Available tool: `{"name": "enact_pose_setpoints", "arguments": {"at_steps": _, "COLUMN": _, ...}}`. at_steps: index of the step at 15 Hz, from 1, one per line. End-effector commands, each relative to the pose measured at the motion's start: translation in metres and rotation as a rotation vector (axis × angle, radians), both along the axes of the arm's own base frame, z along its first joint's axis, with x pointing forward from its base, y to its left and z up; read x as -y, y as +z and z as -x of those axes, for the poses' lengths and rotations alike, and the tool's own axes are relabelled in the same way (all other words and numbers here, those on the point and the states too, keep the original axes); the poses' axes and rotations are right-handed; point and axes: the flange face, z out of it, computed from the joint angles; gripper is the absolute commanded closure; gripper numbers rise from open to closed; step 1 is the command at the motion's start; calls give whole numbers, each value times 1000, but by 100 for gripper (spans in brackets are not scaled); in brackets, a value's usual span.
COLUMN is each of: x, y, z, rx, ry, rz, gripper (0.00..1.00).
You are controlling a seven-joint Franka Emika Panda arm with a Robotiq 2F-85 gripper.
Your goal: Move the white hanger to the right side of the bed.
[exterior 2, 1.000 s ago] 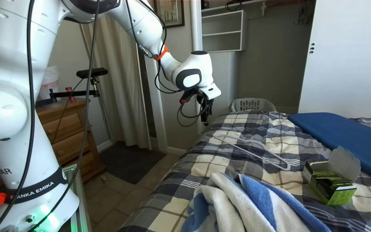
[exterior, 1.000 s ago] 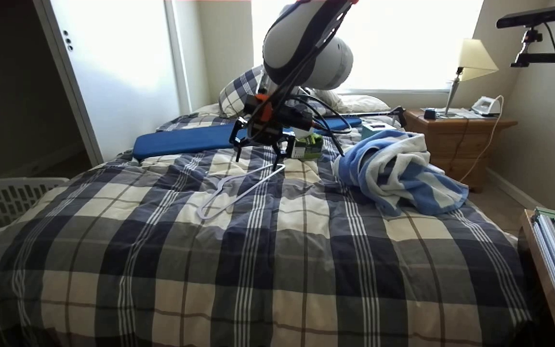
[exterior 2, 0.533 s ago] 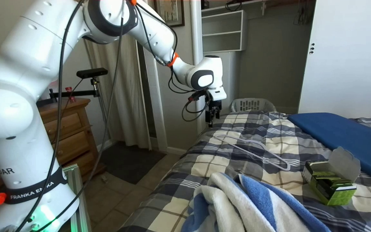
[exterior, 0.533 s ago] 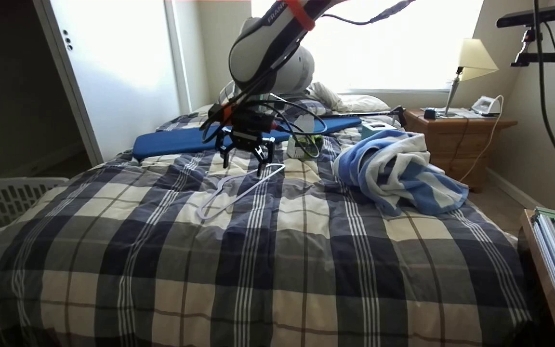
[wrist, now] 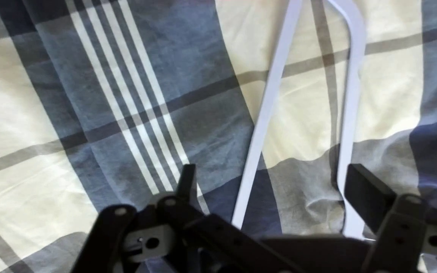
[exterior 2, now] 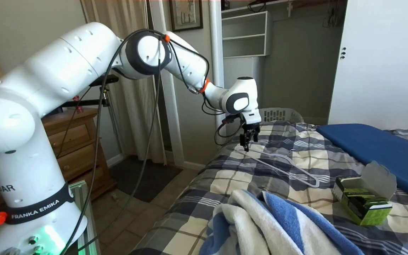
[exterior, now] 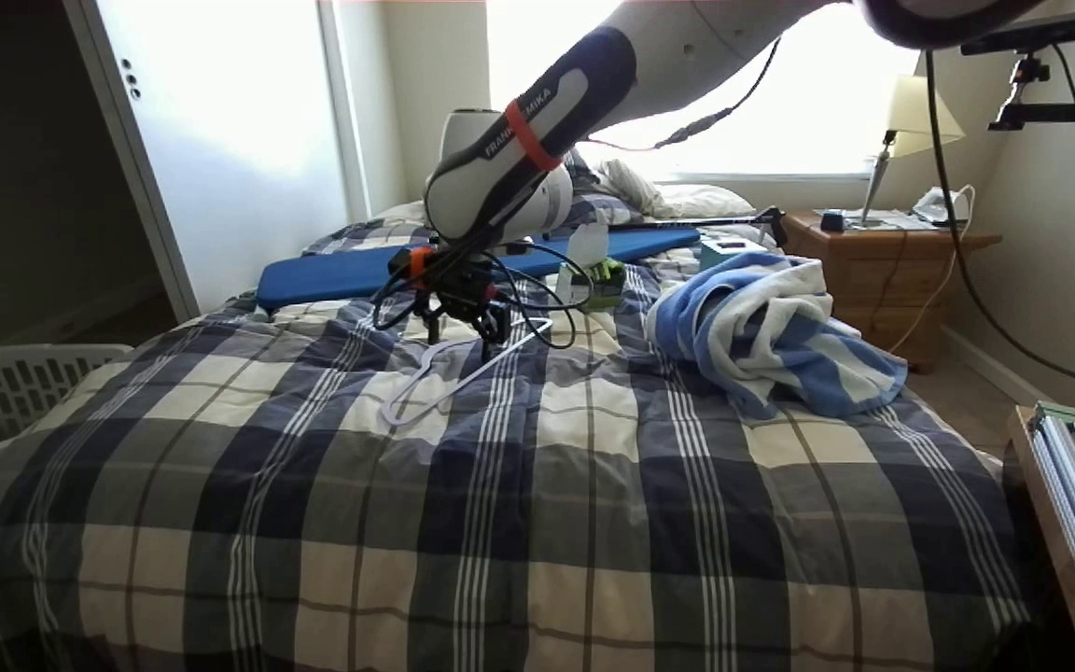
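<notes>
Wrist view — smooth, slender hanger [wrist: 266, 108]

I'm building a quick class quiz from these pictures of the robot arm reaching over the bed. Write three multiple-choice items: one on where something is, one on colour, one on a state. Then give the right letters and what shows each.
1. Where does the clothes hanger lie?
A) In the laundry basket
B) On the nightstand
C) On the plaid comforter

2. Which colours does the striped towel have?
A) Blue and white
B) Red and yellow
C) Green and black

3. What state is the gripper in?
A) Shut on the clothes hanger
B) Open, with its fingers apart
C) Shut on the striped towel

Right letters:
1: C, since both exterior views show it resting on that cloth.
2: A, since blue and white bands run along its folds in both exterior views.
3: B, since the wrist view shows a wide gap between the fingers.
</notes>
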Motion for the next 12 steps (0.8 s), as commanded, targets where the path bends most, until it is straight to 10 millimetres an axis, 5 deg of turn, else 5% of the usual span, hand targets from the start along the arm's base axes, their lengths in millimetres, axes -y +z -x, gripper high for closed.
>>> {"name": "enact_pose_setpoints", "arguments": {"at_steps": 1, "x": 14, "y": -29, "z": -19, "rx": -36, "ry": -61, "rz": -6, "gripper": 0}}
{"name": "enact_pose_setpoints", "arguments": {"at_steps": 6, "x": 28, "y": -55, "z": -21, "rx": -121, "ry": -96, "rz": -23, "gripper": 11}}
{"name": "enact_pose_setpoints", "arguments": {"at_steps": 9, "x": 33, "y": -65, "z": -21, "rx": -159, "ry": -103, "rz": -25, "gripper": 40}}
{"name": "enact_pose_setpoints", "arguments": {"at_steps": 12, "x": 34, "y": -69, "z": -22, "rx": -170, "ry": -103, "rz": -31, "gripper": 32}}
